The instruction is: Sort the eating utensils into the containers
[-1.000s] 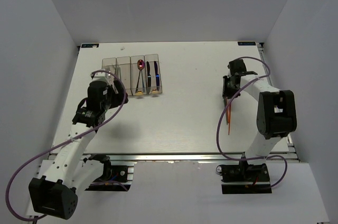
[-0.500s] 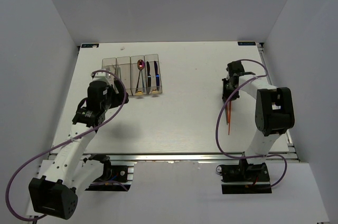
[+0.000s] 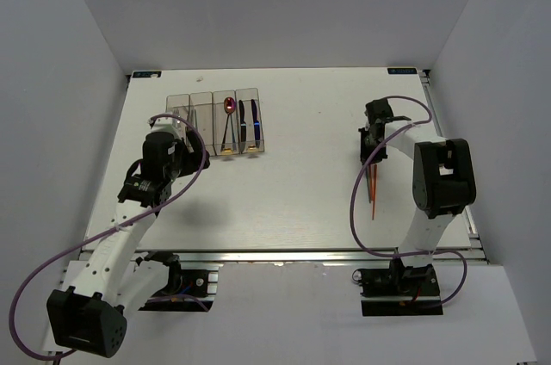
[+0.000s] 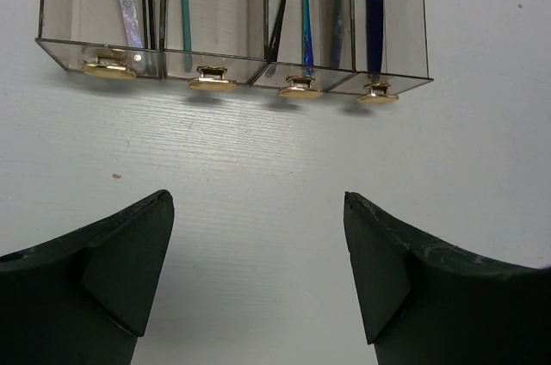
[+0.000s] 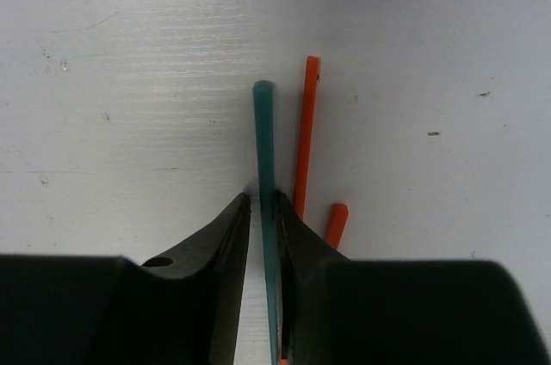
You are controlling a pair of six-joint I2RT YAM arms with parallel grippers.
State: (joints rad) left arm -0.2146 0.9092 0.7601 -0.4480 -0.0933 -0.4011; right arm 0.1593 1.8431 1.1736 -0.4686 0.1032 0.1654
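Observation:
My right gripper [image 5: 263, 201] is down on the table at the right, closed around a green chopstick [image 5: 264, 141]. Its right finger touches the stick and a thin gap shows at the left one. Two orange chopsticks [image 5: 306, 124] lie just to its right and show in the top view [image 3: 374, 197]. My left gripper [image 4: 258, 244] is open and empty, just in front of the four clear containers [image 4: 232, 68]. They hold a silver fork [image 4: 125, 12], another green chopstick [image 4: 183, 3], a pink-bowled spoon [image 3: 229, 105] and a blue knife [image 4: 372, 12].
The row of containers [image 3: 178, 100] stands at the back left with its gold tabs [image 4: 212, 83] facing my left gripper. White walls close in the table on the left, back and right. The right gripper [image 3: 370, 158] is near the table's right side.
The right wrist has come down slightly over the chopsticks. The left arm has not moved.

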